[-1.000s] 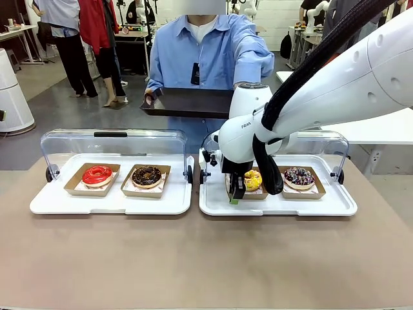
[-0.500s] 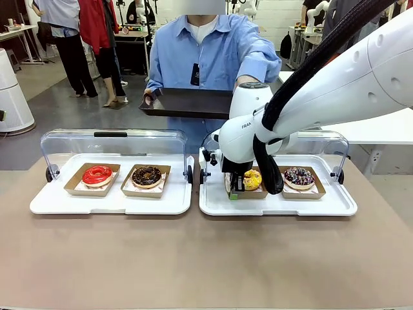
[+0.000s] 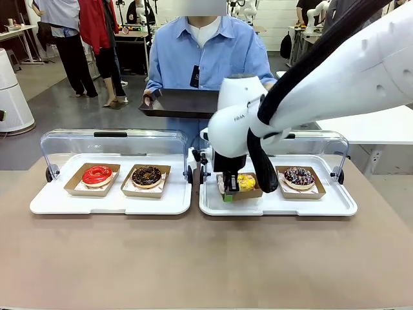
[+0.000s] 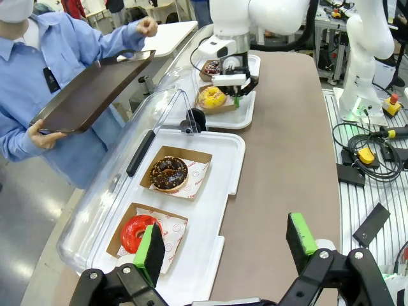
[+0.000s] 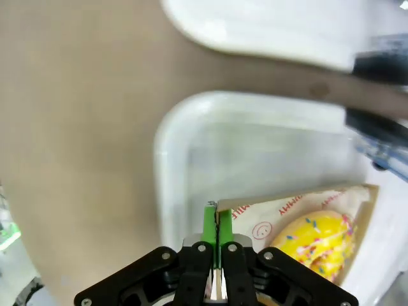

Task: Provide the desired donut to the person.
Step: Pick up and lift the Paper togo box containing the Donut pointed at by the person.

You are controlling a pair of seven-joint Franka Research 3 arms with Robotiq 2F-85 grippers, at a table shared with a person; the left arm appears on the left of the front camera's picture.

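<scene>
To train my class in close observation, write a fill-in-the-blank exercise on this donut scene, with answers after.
The right gripper is shut on the cardboard tray whose donut is ____. The left gripper is ____. The person holds the dark serving tray with ____ hand. The red donut and the chocolate donut lie on the white tray at the robot's ____.
Missing words: yellow; open; one; left.

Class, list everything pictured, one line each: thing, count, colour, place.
red donut: one, red, left tray
chocolate donut: one, brown, left tray
yellow donut: one, yellow, at right tray
sprinkled donut: one, dark, right tray
boats: four, brown, one under each donut
trays: two, white, on table
lids: two, clear, raised behind trays
table: one, tan
dark tray: one, dark, in person's hand
person: one, blue shirt, far side
left gripper: one, black, jaws open
right gripper: one, black, jaws shut on yellow donut's boat
</scene>
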